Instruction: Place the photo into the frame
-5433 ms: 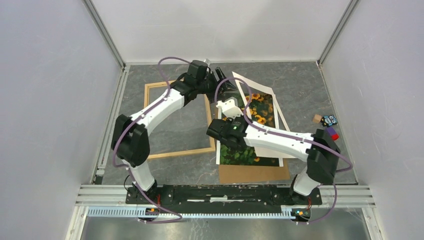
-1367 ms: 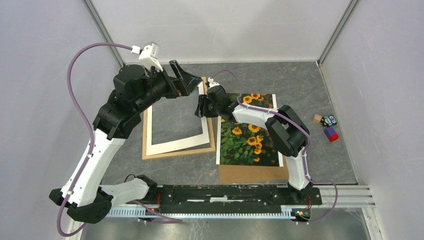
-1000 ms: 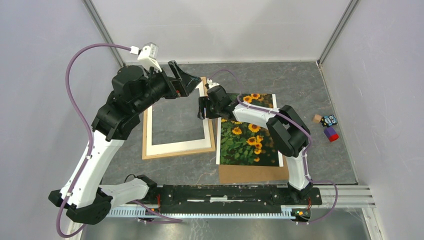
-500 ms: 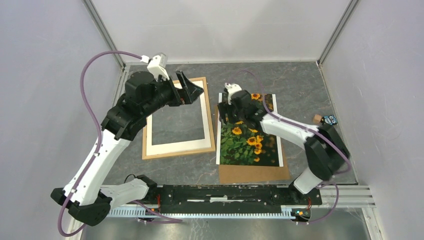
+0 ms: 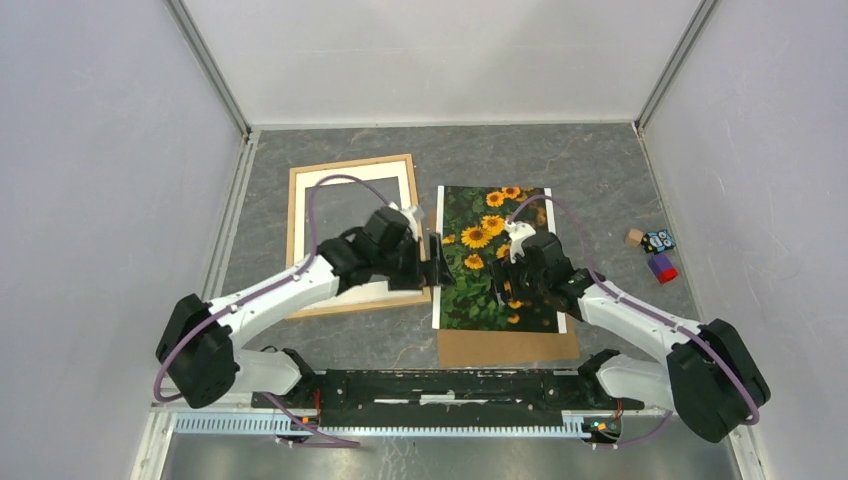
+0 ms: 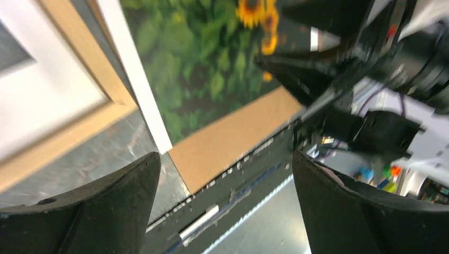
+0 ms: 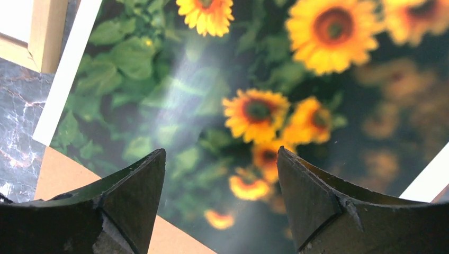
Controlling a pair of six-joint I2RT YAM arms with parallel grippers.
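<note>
Right wrist: fingers [image 7: 129, 203] wide over photo [image 7: 254, 111]

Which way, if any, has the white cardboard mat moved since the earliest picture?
Yes: the white cardboard mat went left, from on top of the sunflower photo into the light-wood frame.

Top view: fixed, high above near edge, looks down over whole worktop [image 5: 600, 170]. Left wrist view: close, tilted, faces photo [image 6: 212, 69] near corner, brown board [image 6: 233, 137], frame [image 6: 100, 63] corner. Right wrist view: closer, looks down on photo. All three share photo's near left corner.
</note>
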